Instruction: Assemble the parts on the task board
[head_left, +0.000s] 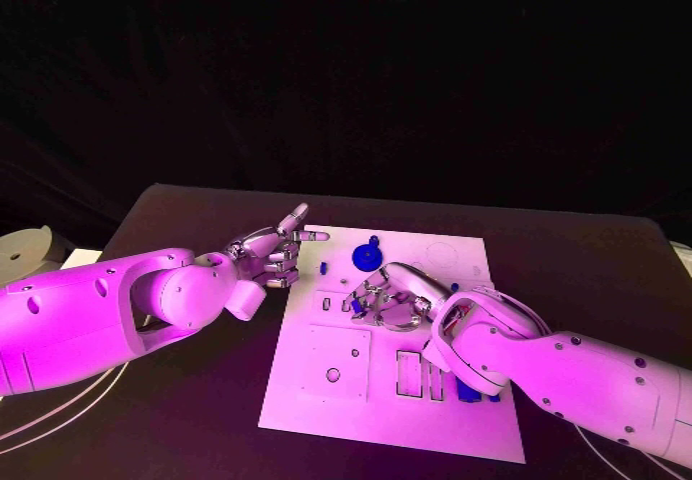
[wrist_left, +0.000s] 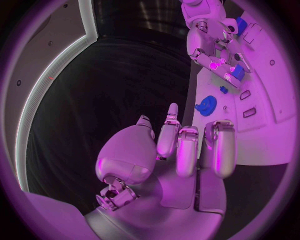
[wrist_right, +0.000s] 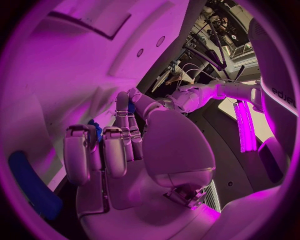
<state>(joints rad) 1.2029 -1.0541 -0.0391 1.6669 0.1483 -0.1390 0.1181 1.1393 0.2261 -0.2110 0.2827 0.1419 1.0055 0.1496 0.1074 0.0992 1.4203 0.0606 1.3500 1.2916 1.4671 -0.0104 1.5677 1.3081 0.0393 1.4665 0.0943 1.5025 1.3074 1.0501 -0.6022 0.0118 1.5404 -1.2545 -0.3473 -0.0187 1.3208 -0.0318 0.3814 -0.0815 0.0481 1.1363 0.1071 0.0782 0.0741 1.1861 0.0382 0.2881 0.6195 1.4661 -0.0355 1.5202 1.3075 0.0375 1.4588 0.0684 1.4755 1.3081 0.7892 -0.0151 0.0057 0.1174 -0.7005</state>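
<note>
One white task board (head_left: 325, 385) on black table (head_left: 188, 215).

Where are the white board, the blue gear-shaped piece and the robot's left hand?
task board (head_left: 325, 400): head view, bare near part of the plate.
blue gear-shaped part (wrist_left: 205, 105): left wrist view, middle of its toothed disc.
left hand (head_left: 271, 255): head view, middle of the hand, at the board's left edge.

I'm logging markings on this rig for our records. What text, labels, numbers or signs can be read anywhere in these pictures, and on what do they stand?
Dark lettering on the white robot body, right wrist view: cut off and bent, not readable for certain.
task board: no print shows, only cut-outs.
left hand, right hand: no markings show.
</note>
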